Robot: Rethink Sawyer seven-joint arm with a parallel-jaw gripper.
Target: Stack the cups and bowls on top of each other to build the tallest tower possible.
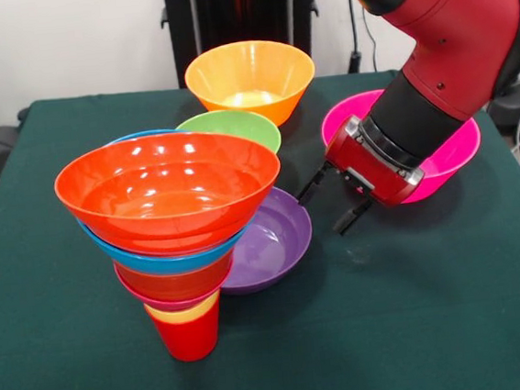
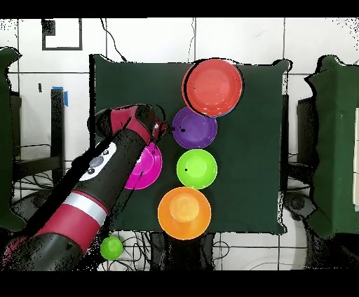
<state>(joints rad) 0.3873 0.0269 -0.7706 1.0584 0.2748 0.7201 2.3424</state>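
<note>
Tower (image 1: 175,249) built on a red cup (image 1: 189,335); gripper (image 1: 336,199) empty and spread.

The tower is seen at the table's (image 1: 418,309) front left, topped by an orange-red bowl (image 1: 168,190). Touching it behind lies the purple bowl (image 1: 274,240); green (image 1: 235,128), orange (image 1: 250,81) and pink (image 1: 450,154) bowls are left loose. The gripper is held beside the purple bowl, nothing gripped.

The arm (image 1: 466,37) is glossy red with rounded black joint sections. Its wrist ends in a boxy red block edged by a silver ring, bearing a small black gripper (image 1: 334,202) with two thin prongs. From overhead, a grey band circles the arm.
</note>
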